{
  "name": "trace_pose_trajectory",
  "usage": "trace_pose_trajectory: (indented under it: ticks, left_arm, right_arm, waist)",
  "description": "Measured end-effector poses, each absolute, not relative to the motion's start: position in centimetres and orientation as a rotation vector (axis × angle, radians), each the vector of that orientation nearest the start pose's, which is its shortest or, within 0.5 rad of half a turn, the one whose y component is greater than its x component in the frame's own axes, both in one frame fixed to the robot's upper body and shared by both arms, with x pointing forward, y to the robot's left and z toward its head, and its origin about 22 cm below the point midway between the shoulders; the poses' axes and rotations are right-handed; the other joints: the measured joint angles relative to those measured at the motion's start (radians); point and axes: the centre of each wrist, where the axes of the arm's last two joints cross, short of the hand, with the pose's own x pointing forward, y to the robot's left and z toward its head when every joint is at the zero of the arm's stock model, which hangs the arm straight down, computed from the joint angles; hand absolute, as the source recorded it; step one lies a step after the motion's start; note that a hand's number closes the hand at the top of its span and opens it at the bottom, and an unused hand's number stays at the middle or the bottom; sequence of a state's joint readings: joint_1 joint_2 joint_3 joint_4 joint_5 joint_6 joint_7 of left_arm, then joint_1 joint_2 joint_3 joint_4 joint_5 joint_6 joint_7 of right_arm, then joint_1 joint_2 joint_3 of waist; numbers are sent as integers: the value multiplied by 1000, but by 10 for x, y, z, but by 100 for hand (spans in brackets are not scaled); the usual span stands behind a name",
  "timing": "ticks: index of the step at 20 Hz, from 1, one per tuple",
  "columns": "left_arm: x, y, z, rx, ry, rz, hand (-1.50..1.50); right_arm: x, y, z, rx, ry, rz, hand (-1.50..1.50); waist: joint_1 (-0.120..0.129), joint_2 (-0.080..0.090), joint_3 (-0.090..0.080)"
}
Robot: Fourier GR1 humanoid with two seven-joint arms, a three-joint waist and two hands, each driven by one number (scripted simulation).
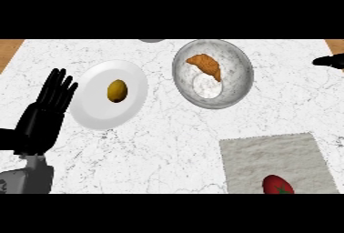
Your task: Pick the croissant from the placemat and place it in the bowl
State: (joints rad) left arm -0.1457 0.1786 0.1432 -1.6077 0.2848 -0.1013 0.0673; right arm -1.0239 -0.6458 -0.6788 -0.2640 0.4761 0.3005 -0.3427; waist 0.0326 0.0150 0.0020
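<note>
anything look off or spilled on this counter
Nothing stands out. The croissant lies inside the bowl, with nothing spilled. A yellowish item sits on the white plate, and a red item on the placemat is cut off by the view's lower edge.

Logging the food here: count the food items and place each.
3: a croissant in the bowl, a yellow-brown oval food on the white plate, a red fruit on the placemat, partly cut off. None looks hidden.
</note>
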Motion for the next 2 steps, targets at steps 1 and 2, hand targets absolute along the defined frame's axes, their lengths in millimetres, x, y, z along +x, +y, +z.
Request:
trace_pose_trajectory:
  ticks: [1, 2]
  left_arm:
    - [274, 288, 59, -113, -1707, 51, 0]
    - [272, 288, 63, -118, -1709, 50, 0]
  right_arm:
    - [408, -437, 146, -334, -1632, 201, -150]
    - [404, -445, 146, -333, -1629, 206, -150]
  waist:
    - [1, 1, 0]
    - [3, 1, 0]
